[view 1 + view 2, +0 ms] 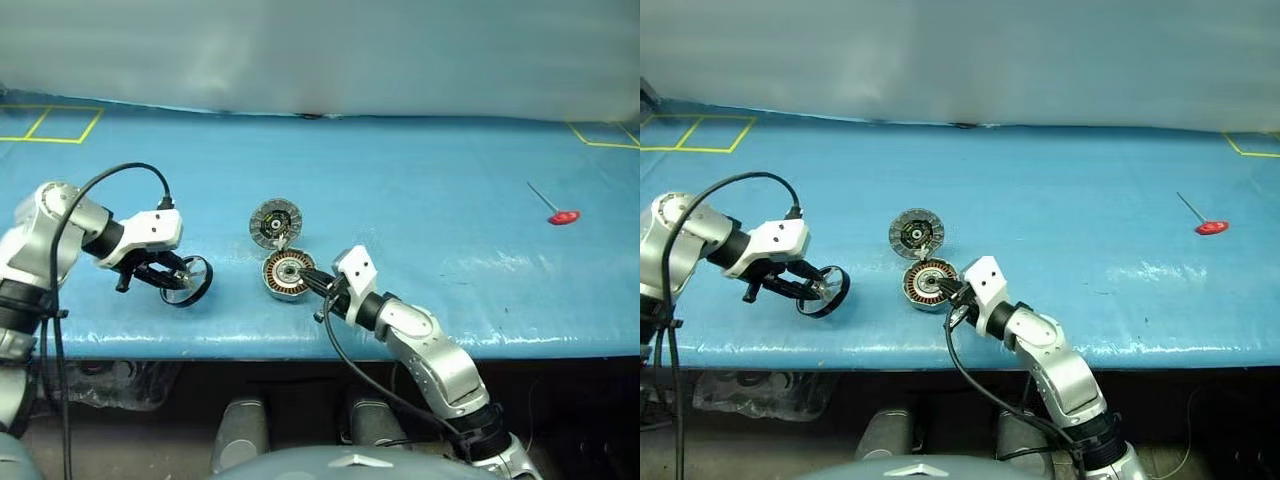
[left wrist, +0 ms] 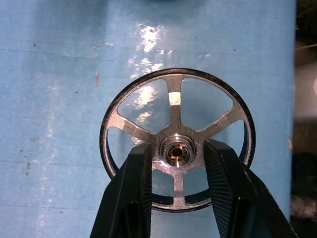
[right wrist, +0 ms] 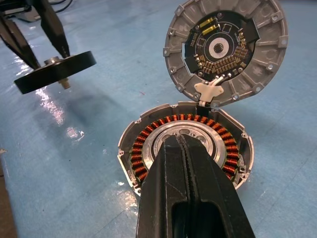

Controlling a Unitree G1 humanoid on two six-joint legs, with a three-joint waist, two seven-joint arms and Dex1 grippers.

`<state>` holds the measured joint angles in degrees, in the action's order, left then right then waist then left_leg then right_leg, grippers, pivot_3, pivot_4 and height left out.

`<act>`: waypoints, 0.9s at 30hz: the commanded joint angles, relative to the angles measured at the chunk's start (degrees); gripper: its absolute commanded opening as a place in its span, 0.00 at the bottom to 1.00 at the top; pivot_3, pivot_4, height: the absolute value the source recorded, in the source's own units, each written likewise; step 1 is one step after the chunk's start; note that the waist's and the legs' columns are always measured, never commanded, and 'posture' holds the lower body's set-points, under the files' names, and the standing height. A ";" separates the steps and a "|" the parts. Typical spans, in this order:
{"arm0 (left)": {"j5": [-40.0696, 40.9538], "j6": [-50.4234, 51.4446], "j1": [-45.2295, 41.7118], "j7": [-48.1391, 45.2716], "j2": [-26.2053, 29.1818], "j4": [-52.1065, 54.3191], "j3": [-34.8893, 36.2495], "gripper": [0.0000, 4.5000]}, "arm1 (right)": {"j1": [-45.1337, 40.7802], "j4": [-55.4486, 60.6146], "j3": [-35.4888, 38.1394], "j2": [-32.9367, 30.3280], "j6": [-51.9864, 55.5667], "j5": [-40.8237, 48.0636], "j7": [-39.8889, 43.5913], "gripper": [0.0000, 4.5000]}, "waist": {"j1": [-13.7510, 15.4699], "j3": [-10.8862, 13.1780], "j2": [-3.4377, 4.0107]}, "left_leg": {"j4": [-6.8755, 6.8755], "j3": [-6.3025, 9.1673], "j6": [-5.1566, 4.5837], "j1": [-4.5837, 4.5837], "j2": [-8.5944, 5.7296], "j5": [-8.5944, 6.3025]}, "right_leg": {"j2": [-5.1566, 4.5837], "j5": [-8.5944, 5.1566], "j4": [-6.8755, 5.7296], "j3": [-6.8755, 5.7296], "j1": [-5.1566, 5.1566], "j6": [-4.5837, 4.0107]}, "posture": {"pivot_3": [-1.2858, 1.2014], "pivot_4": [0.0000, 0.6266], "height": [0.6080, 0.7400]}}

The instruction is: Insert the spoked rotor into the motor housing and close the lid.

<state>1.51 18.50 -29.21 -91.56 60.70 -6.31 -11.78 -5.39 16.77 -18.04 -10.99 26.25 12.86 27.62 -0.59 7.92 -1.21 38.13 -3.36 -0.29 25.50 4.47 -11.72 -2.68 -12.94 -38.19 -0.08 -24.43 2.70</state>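
the left gripper (image 2: 176, 163) clamps the spoked rotor (image 1: 187, 279) by its hub, lifted left of the motor housing (image 1: 287, 274). the right gripper (image 3: 184, 148), closed, steadies the housing; the rotor should arrive level, centred over the windings.

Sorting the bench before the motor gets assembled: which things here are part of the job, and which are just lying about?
Job:
- rotor, held at its hub by the left gripper
- housing, with the shut right gripper over its centre
- lid, open

Lying about:
- red-handled tool on the table
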 commanded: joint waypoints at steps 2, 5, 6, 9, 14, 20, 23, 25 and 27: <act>7.87 5.18 4.23 4.72 -0.71 11.87 8.04 0.27 | -1.06 0.95 1.36 -0.31 -0.54 1.20 1.25 0.00 | 0.04 0.00 -0.01 | 0.02 0.00 0.02 -0.01 0.04 0.02 | 0.04 -0.04 0.00 0.01 0.00 0.07 | 0.52 0.24 1.00; 11.69 8.15 6.13 9.38 -3.55 17.00 10.55 0.27 | -1.07 1.00 1.13 -0.43 -0.38 1.28 1.71 0.00 | 0.02 0.00 0.00 | 0.03 0.00 0.03 -0.01 0.05 0.03 | 0.07 -0.04 -0.01 0.01 0.01 0.08 | 0.52 0.24 1.00; 12.21 8.72 6.49 11.22 -4.78 18.32 10.73 0.27 | -0.98 1.05 1.04 -0.43 -0.36 1.33 1.77 0.00 | 0.00 0.00 0.00 | 0.03 0.00 0.03 -0.02 0.06 0.04 | 0.08 -0.03 -0.02 0.01 0.01 0.08 | 0.52 0.24 1.00; 12.56 9.73 7.01 16.26 -8.12 20.52 10.34 0.27 | -0.80 0.95 0.97 -0.38 -0.47 1.38 1.75 0.00 | -0.03 0.00 0.00 | 0.02 -0.01 0.03 -0.07 0.06 0.04 | 0.13 -0.03 -0.04 0.06 0.03 0.09 | 0.52 0.24 1.00; 11.94 10.78 7.38 22.88 -12.80 20.88 7.77 0.27 | 0.22 0.86 1.89 -0.73 -0.74 1.60 1.39 0.00 | -0.04 0.00 0.00 | 0.00 -0.02 0.03 -0.12 0.06 0.04 | 0.18 -0.02 -0.06 0.12 0.03 0.09 | 0.52 0.24 1.00; 10.04 11.65 3.50 26.00 -16.16 17.96 2.39 0.27 | 0.58 0.38 2.20 -0.93 -0.79 1.45 1.09 0.00 | 0.08 -0.01 -0.02 | 0.01 -0.04 0.04 -0.12 0.05 0.05 | 0.18 -0.01 -0.06 0.15 0.05 0.10 | 0.52 0.24 1.00; 8.56 11.57 -0.16 25.31 -16.78 15.42 -0.70 0.27 | 0.68 0.23 1.98 -0.67 -0.87 1.36 0.95 0.00 | 0.02 -0.01 -0.02 | 0.02 -0.03 0.05 -0.12 0.04 0.06 | 0.19 0.00 -0.06 0.16 0.05 0.11 | 0.52 0.24 1.00; 7.75 11.28 -2.31 24.81 -17.01 13.67 -2.42 0.27 | 0.83 0.18 1.80 -0.51 -0.98 1.27 0.92 0.00 | 0.00 -0.01 -0.02 | 0.01 -0.04 0.05 -0.14 0.04 0.06 | 0.20 0.00 -0.06 0.17 0.05 0.11 | 0.52 0.24 1.00; 7.32 11.22 -4.08 24.71 -17.68 11.94 -3.46 0.27 | 0.93 0.15 1.74 -0.37 -1.07 1.23 0.89 0.00 | -0.08 -0.01 -0.02 | 0.00 -0.05 0.05 -0.14 0.03 0.06 | 0.21 0.00 -0.06 0.20 0.04 0.11 | 0.52 0.24 1.00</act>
<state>9.14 30.43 -31.75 -66.47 43.28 6.01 -14.85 -4.18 15.90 -16.84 -11.53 26.28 13.85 28.54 -0.67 7.91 -1.23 38.12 -3.41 -0.24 25.36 4.50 -11.65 -2.46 -12.94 -38.25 0.14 -24.40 2.80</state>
